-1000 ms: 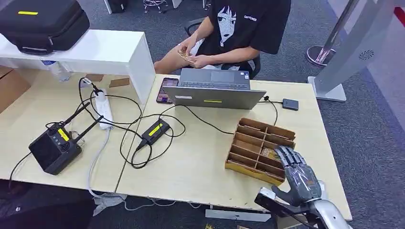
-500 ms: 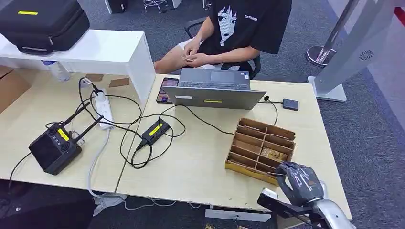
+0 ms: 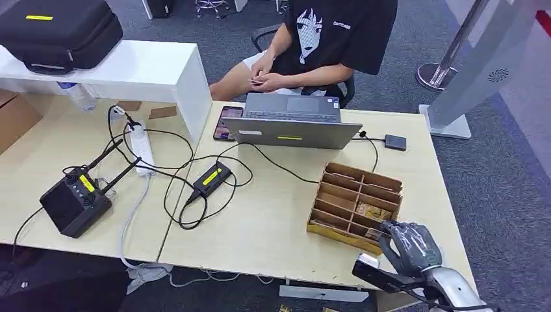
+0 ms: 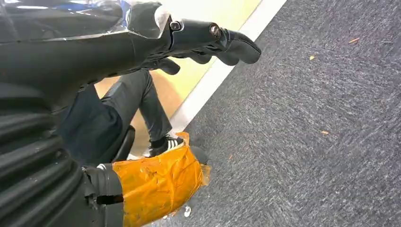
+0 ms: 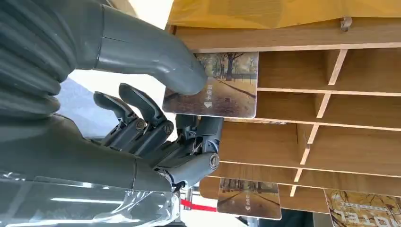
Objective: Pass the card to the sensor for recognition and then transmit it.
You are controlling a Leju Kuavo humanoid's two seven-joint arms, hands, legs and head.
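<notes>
My right hand [image 3: 409,246] sits at the near right corner of the wooden divider box [image 3: 344,195] on the table. In the right wrist view the thumb and fingers [image 5: 156,127] pinch a card [image 5: 222,87] with an autumn tree picture, held just above the box's slots [image 5: 331,123]. More cards [image 5: 249,197] stand in other slots, also seen from the head [image 3: 369,211]. The small black sensor [image 3: 394,142] lies at the table's far right, wired to the laptop. My left hand [image 4: 208,40] hangs beside the table over the carpet, fingers loosely extended, holding nothing.
A grey laptop [image 3: 290,121] and a phone [image 3: 225,122] lie behind the box. A person sits beyond the table handling cards [image 3: 260,81]. Cables, a power strip [image 3: 141,148] and a black radio unit [image 3: 75,201] cover the left half. A white shelf [image 3: 130,71] stands at the back left.
My right hand has drawn back from over the box toward its near right corner, and its fingers have curled in from spread to closed on a card.
</notes>
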